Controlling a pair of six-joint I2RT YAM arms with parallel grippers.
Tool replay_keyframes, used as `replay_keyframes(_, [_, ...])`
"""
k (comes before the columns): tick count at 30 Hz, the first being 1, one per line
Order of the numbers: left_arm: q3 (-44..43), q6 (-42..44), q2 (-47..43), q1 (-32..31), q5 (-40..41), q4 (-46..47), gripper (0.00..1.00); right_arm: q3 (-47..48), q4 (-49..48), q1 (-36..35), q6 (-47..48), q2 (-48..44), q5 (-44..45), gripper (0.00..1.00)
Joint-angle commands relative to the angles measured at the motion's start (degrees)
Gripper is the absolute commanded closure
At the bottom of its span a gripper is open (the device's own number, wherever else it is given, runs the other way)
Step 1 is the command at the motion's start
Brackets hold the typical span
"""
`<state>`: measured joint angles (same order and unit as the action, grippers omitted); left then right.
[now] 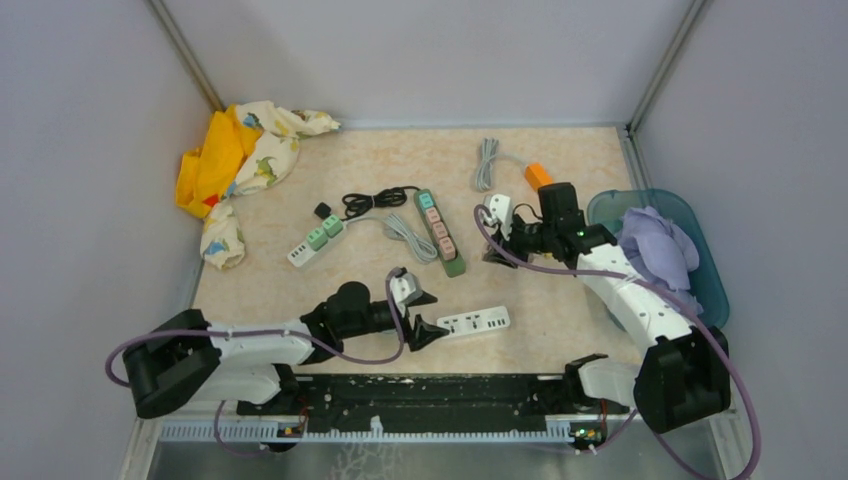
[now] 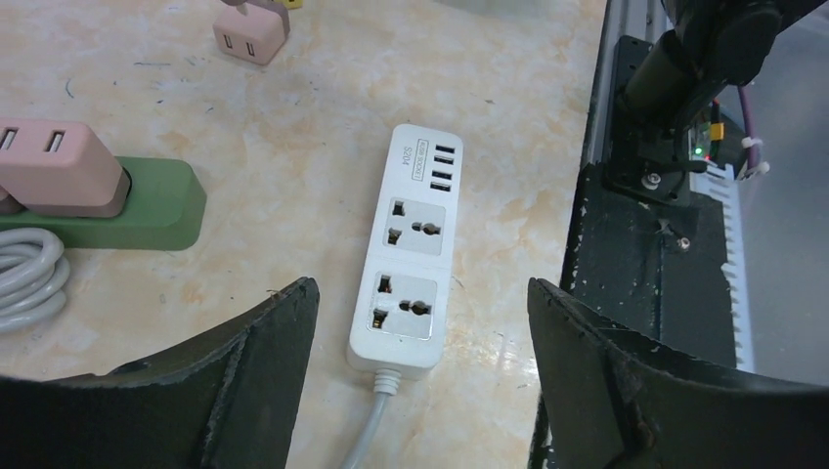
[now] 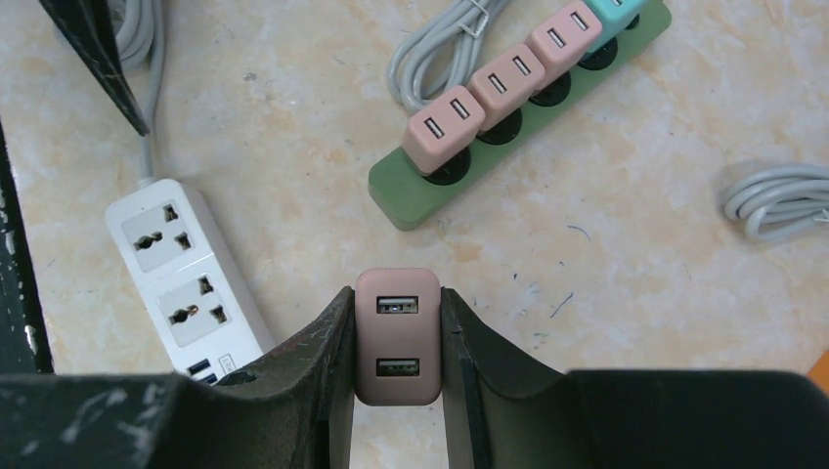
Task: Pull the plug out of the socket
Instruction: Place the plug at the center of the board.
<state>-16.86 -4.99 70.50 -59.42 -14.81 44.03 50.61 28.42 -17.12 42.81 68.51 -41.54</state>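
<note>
From above, the left gripper (image 1: 425, 318) lies low over the bench (image 1: 280, 290) with its tips just beside the cord end of the white power strip (image 1: 475, 322). The right gripper (image 1: 497, 252) sits further back, near the foot of the green power strip (image 1: 440, 232), and is the nearer arm to it. What it holds is too small to make out here.

In the left wrist view the jaws stand wide apart and empty. The white strip runs lengthwise straight out ahead between them, both of its sockets bare.

The right wrist view settles the matter. The pink plug (image 3: 398, 337) is pinched between the right gripper's fingers (image 3: 323, 362), USB ports facing the camera, touching no socket. The green strip lies ahead and slightly right, well apart from the plug, its long axis slanting up to the right with three pink adapters seated in a row. The end nearest the gripper carries none.

By my reading the pull is done. What remains is carrying the plug off, and the open path is straight back, away from that slanted strip.
</note>
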Motion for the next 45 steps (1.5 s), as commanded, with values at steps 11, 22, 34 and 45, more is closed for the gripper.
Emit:
replay_keyframes(11, [1.48,-13.61,-12.67,0.18,6.13,-9.61,0.13,-0.76,-6.79,1.56,-4.72,0.20,5.62,1.00])
replay_keyframes(22, [2.40,-15.24,-14.43,0.18,9.03,-11.54,0.02,-3.28,-15.12,2.70,-10.89,2.15,19.10,1.00])
replay_keyframes(34, [3.37,-15.70,-15.55,0.19,10.19,-12.10,0.01,-7.01,-29.57,3.24,-20.83,9.21,45.27,0.83])
replay_keyframes(45, [4.62,-16.25,-18.08,0.18,10.65,-13.18,0.01,-7.65,-31.71,3.94,-21.60,12.67,48.91,0.49])
